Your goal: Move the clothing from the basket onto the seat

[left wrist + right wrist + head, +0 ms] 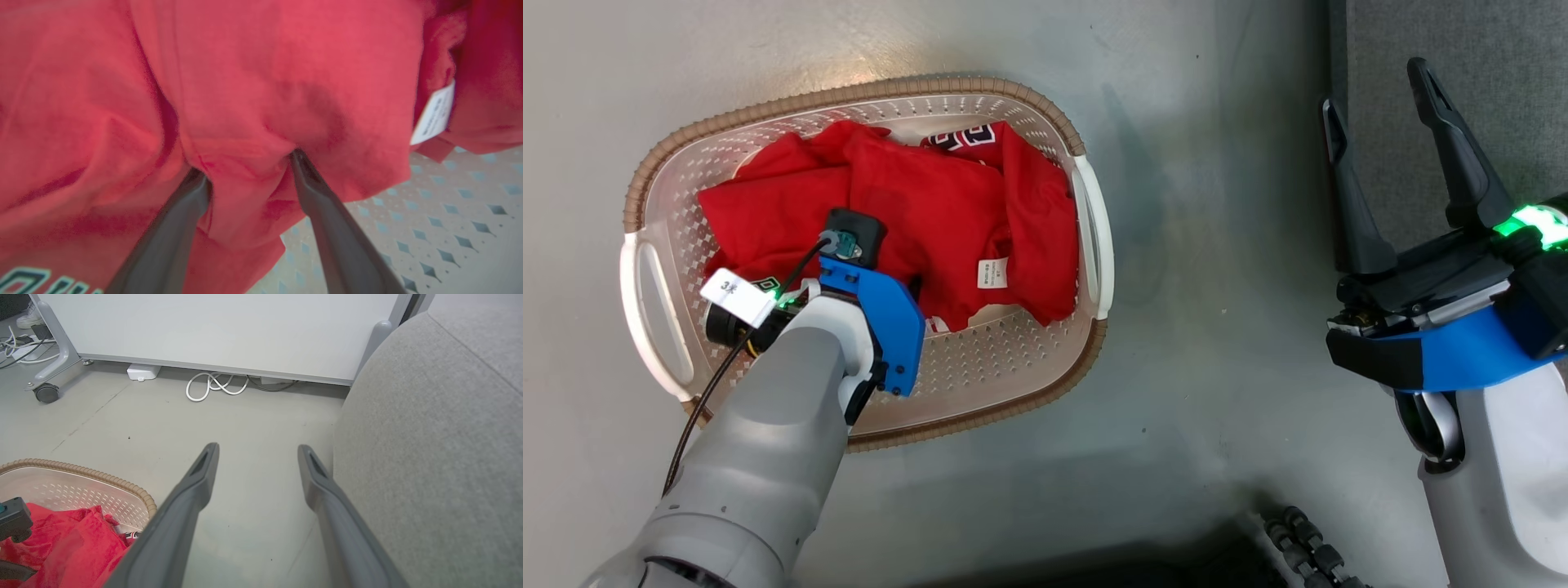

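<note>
The clothing (931,212) lies crumpled in the basket (1045,108), which sits on the grey floor (1217,245) left of the seat (1462,49); the seat is cut off by the head view's right edge. The left gripper (245,163) is down in the basket, and from the head its fingers are hidden under its own wrist and blue bracket (886,318). The left wrist view shows them spread wide, tips buried in blurred red cloth with a fold bulging between, not pinched. Lettering (24,281) is cut off at the near edge and unreadable, as is the white label (435,114). The right gripper (1372,86) hangs open and empty over the floor beside the seat
</note>
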